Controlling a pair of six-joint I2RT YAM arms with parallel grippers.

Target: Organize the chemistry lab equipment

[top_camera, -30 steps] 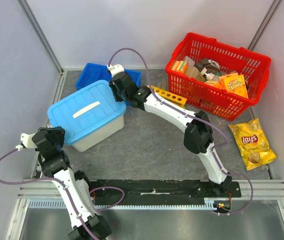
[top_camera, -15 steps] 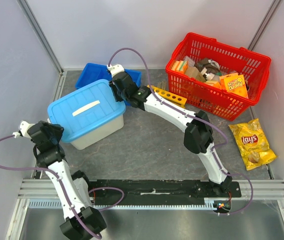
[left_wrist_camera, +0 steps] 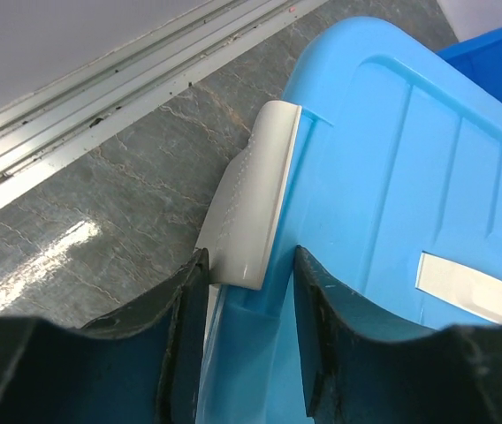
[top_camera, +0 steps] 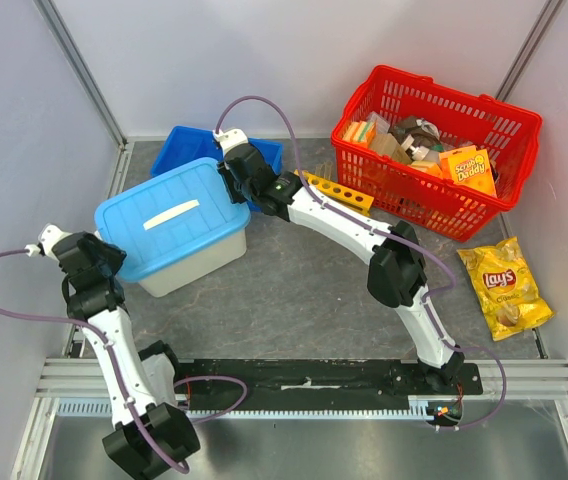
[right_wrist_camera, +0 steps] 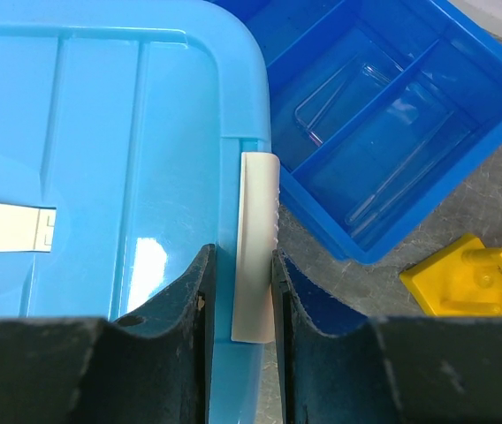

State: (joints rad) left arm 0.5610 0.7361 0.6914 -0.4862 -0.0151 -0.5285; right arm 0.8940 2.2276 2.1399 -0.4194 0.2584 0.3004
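A yellow test-tube rack [top_camera: 339, 192] lies on the table beside the red basket; its end shows in the right wrist view [right_wrist_camera: 472, 278]. Thin clear tubes [right_wrist_camera: 384, 168] lie in a dark-blue divided tray [top_camera: 189, 142]. A light-blue lidded box [top_camera: 169, 215] stands in front of the tray. My right gripper [right_wrist_camera: 240, 256] is shut on the box's right white latch [right_wrist_camera: 255, 238] and the lid edge. My left gripper [left_wrist_camera: 249, 261] straddles the left white latch [left_wrist_camera: 251, 203] and the lid's rim. Its jaws are closed on them, the left finger touching the latch tip.
A red basket [top_camera: 434, 150] with sponge packs and boxes stands at the back right. A yellow chip bag [top_camera: 504, 287] lies at the right. The cell's walls and metal rail [left_wrist_camera: 101, 97] run close to the box's left end.
My left arm has moved slightly forward at the box's left end, and its jaws have narrowed around the latch. The right arm and the box have not moved.
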